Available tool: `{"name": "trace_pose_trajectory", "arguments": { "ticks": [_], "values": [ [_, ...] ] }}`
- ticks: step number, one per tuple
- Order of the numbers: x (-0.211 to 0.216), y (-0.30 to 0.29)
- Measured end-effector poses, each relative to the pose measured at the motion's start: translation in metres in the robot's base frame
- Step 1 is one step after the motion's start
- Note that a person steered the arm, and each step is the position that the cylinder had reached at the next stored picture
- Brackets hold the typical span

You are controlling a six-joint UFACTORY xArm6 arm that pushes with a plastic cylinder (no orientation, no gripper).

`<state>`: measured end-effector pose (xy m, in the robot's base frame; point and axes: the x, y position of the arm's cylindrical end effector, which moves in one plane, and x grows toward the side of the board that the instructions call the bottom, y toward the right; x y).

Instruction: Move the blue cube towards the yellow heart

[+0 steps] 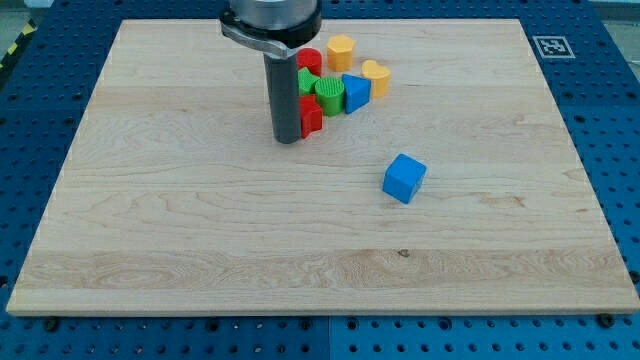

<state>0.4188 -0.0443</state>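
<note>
One blue cube (404,178) alone, well apart from my tip (288,139); no fingers visible.

Pale wooden board (200,230), blue perforated table (610,120) around it, fiducial marker (549,45) at the view's top right

Blue cube (404,178); yellow heart (376,75); pale wood-grain board (150,230).

light: bright, even | shadows: soft, short | glare: mild on board (200,250) | focus: sharp
</note>
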Motion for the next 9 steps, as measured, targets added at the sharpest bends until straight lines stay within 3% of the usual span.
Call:
{"name": "trace_pose_trajectory", "arguments": {
  "ticks": [1,3,4,6,8,9],
  "values": [
    [0.030,0.019],
    [0.099,0.118],
    [0.096,0.163],
    [0.053,0.138],
    [0.101,0.168],
    [0.105,0.150]
  ]
}}
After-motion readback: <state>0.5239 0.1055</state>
